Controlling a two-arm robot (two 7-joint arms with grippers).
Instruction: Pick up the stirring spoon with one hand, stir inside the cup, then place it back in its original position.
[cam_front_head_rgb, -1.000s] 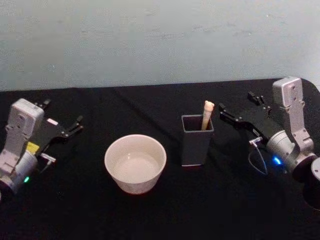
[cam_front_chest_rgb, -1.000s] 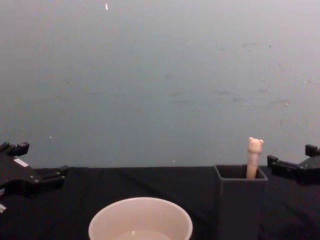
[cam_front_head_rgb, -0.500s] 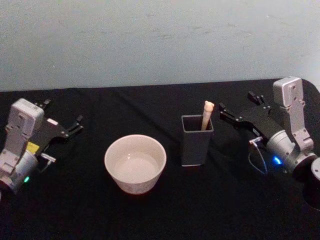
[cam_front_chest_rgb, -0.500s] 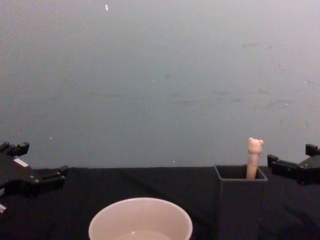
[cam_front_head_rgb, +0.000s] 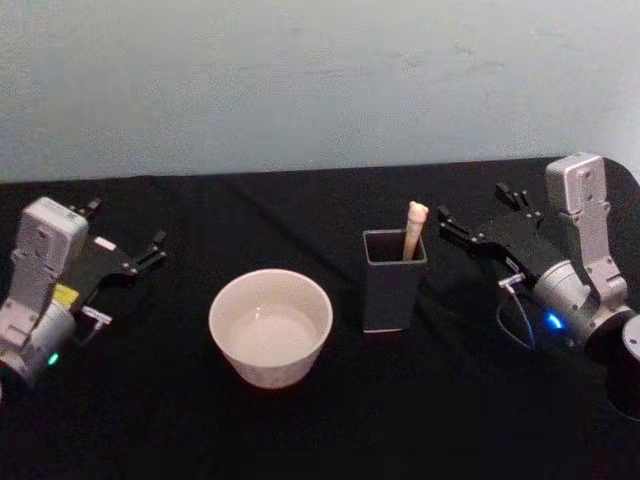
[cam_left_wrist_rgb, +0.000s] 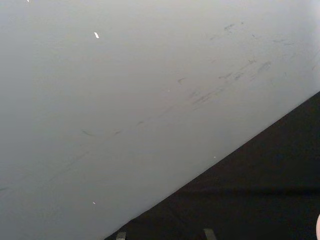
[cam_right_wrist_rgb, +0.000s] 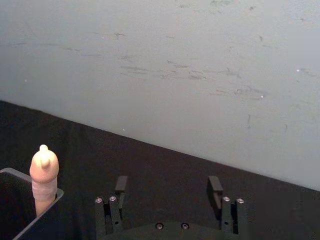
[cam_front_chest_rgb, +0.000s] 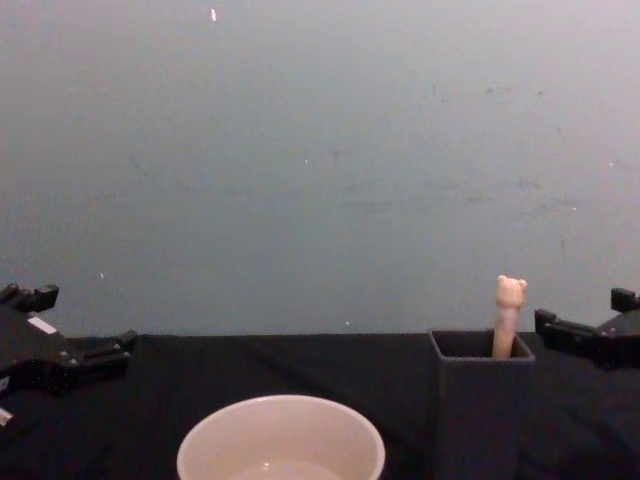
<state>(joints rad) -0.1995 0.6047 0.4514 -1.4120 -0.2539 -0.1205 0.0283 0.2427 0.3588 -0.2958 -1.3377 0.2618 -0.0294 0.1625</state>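
One spoon, one cup, one holder on black cloth.
The stirring spoon (cam_front_head_rgb: 415, 228) stands in the dark grey holder (cam_front_head_rgb: 393, 281), cream cup (cam_front_head_rgb: 270, 326) beside it; right gripper (cam_front_head_rgb: 480, 220) and left gripper (cam_front_head_rgb: 128, 240) gape wide, empty, nothing between.

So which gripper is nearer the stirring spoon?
Right. The right gripper sits open just beside the stirring spoon in its holder; the left gripper is far across, beyond the cup.

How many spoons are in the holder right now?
1. The stirring spoon stands in the dark grey holder, leaning at its back right corner, bear-head top poking above the rim. Its lower part is hidden, and the holder's inside can't be fully seen.
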